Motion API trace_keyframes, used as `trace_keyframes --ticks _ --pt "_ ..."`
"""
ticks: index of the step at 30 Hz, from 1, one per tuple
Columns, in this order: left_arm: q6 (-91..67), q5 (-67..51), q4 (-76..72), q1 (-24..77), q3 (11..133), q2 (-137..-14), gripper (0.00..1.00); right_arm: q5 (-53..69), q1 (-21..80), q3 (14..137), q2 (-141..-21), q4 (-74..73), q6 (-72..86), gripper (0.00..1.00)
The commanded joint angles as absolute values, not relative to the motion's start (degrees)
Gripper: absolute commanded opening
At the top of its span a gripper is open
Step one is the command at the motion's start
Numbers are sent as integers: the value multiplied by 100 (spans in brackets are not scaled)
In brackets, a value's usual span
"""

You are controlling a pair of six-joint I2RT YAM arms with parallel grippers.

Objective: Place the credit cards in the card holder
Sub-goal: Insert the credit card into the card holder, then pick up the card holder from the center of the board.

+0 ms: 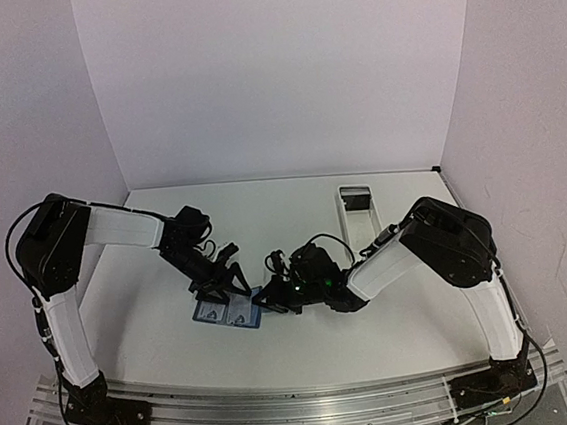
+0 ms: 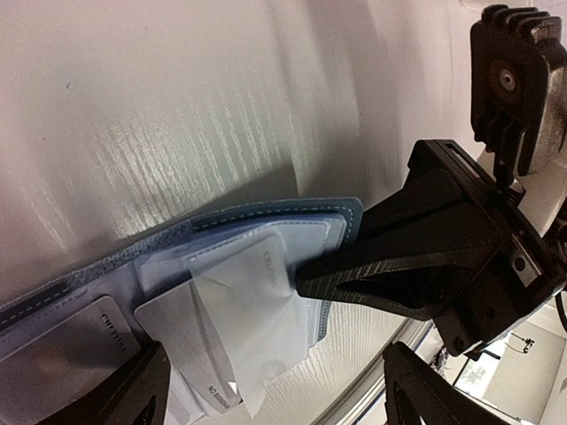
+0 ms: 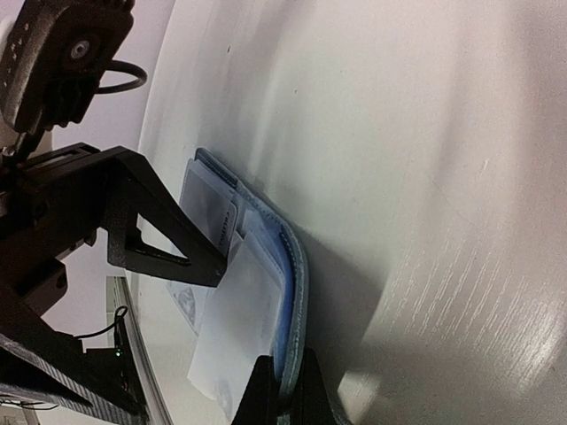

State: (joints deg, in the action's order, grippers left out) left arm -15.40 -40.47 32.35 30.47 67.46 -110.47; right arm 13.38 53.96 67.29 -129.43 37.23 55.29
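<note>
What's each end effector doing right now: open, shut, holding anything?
Left end effector: open, gripping nothing.
Right end effector: closed, pinching the edge of the card holder.

Overhead from behind; both wrists close on card holder [image 2: 266,215]

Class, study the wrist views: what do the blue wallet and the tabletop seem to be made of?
The card holder: likely leather or imitation leather, matte blue, with pale stitching along its edge. The table: glossy white surface, perhaps laminate, showing fine grain lines and glare.
</note>
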Motion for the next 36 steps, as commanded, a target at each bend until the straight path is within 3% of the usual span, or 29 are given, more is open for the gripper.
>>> trace_keyframes --ticks 1,14,15,19,22,29,36 --pt "-1664 -4215 3003 3173 6746 -11230 82 1328 5364 6871 -12858 3577 5388 0" --pt "-1324 -4565 2455 3222 6966 -11136 78 1326 5361 6866 -12804 3568 5281 0" --pt "-1305 -4592 2345 3240 6944 -11123 78 1338 5364 6880 -12807 3566 5274 3" --pt "-1117 -4478 2258 3279 6886 -11185 79 1297 5360 6941 -12838 3547 5270 31" --pt "-848 -4350 2304 3278 6784 -11163 79 1261 5337 7058 -12894 3528 5238 38" --pt "-969 -4642 2232 3278 6808 -11151 78 1310 5330 7109 -13016 3526 5354 34" --pt "-1007 -4782 2474 3269 7075 -10890 80 1248 5250 6820 -12878 3525 5698 2"
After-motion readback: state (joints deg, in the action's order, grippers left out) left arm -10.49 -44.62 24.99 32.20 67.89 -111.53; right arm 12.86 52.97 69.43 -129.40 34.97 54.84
